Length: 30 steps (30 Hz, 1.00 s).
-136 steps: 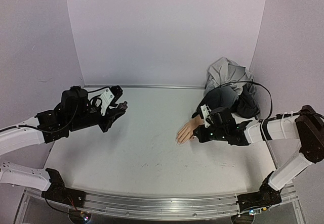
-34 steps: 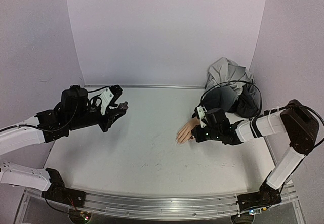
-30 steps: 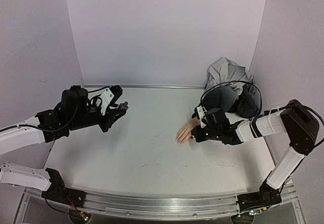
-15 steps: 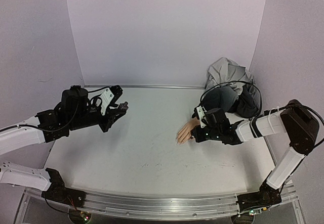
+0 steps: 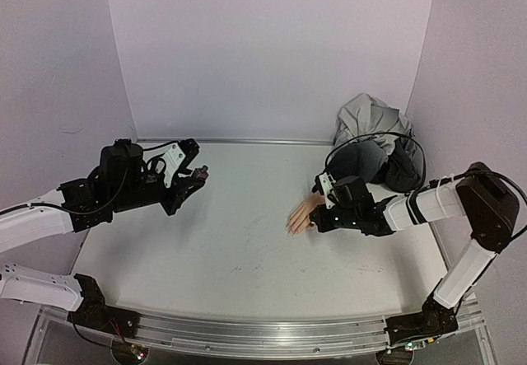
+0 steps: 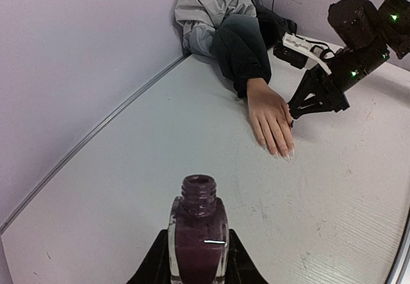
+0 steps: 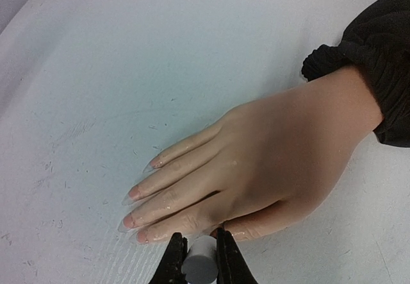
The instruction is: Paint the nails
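Note:
The peach mannequin hand (image 5: 300,215) lies palm down right of the table's middle, fingers pointing left. Its nails (image 7: 131,194) are pale pink with clear tips. My right gripper (image 7: 200,249) is shut on a pale grey cylindrical cap (image 7: 200,265), right at the thumb's tip (image 7: 246,229); whatever hangs under the cap is hidden. In the top view this gripper (image 5: 317,217) sits at the hand's near side. My left gripper (image 6: 197,258) is shut on an open bottle of dark maroon polish (image 6: 197,229), held above the table at the left (image 5: 200,171), far from the hand (image 6: 272,117).
A heap of grey and dark cloth (image 5: 375,134) lies at the back right corner, running into the dark sleeve (image 7: 378,72) at the wrist. A black cable (image 5: 412,147) loops over it. Walls close the back and both sides.
Since the earliest frame my right arm's elbow has swung inwards and its gripper has crept slightly left along the hand. Over the last second nothing has visibly moved.

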Motion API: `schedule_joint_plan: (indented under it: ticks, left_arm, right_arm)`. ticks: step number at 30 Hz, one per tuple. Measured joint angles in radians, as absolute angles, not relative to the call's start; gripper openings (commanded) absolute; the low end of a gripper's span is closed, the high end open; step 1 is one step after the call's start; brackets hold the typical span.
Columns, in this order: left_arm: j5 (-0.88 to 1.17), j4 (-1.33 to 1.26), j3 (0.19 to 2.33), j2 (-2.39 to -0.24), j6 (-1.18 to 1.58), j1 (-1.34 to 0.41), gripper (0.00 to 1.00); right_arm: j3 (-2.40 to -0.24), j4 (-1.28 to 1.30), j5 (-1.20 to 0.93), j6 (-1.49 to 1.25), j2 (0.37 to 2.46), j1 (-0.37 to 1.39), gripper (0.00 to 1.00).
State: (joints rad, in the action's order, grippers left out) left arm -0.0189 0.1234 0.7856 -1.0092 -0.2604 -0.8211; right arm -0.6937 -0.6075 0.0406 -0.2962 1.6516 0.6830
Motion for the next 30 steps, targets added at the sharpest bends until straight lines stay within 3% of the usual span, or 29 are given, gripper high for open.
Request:
schedule_joint_plan:
  ticks: [30]
  left_arm:
    - [-0.019, 0.123, 0.786, -1.009, -0.255, -0.817, 0.00]
  right_arm:
    - [-0.693, -0.615, 0.015, -0.306, 1.652, 0.683, 0.00]
